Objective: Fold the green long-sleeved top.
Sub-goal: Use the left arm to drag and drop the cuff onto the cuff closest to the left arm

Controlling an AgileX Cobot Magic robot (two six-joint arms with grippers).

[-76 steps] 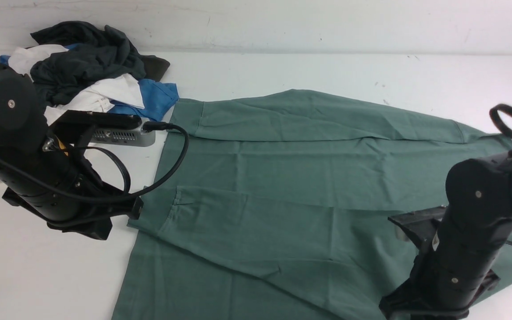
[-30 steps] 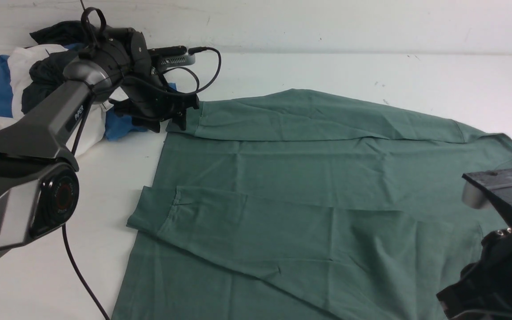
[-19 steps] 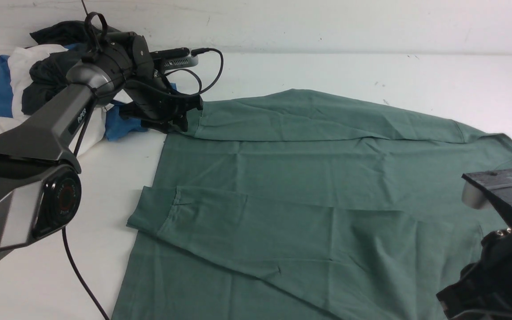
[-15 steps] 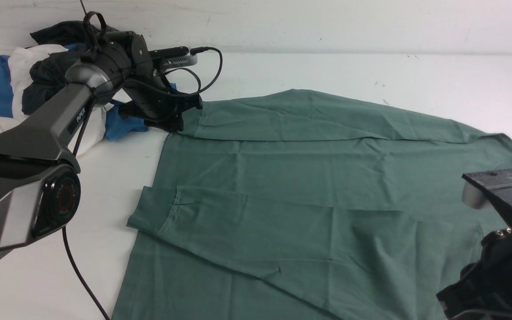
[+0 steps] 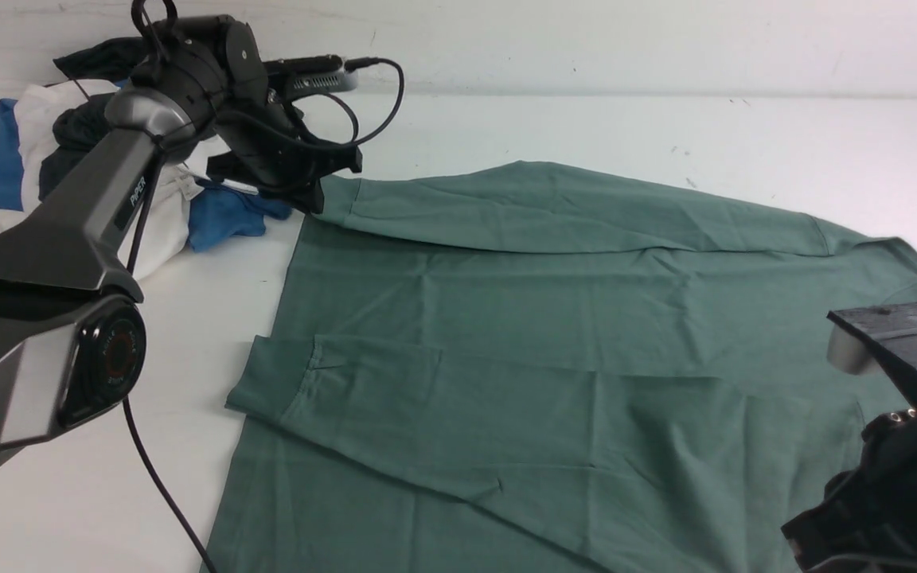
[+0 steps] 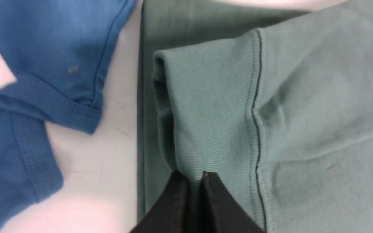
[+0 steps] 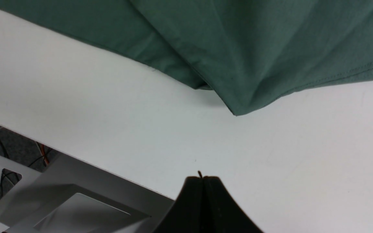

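The green long-sleeved top [image 5: 554, 318] lies spread over the middle and right of the white table [image 5: 665, 127] with both sleeves folded across its body. At its far left corner the left gripper [image 6: 193, 177] is pinched tight on the far sleeve's ribbed cuff [image 6: 212, 106]. Just left of that cuff, a blue garment [image 5: 228, 219], a white garment [image 5: 168, 219] and a dark grey garment [image 5: 76, 131] are heaped, the blue one close but not touching. The left arm [image 5: 92, 223] reads "PIPER", while the right gripper [image 7: 202, 178], jaws pressed together on nothing, hovers over bare table beside the top's near right corner.
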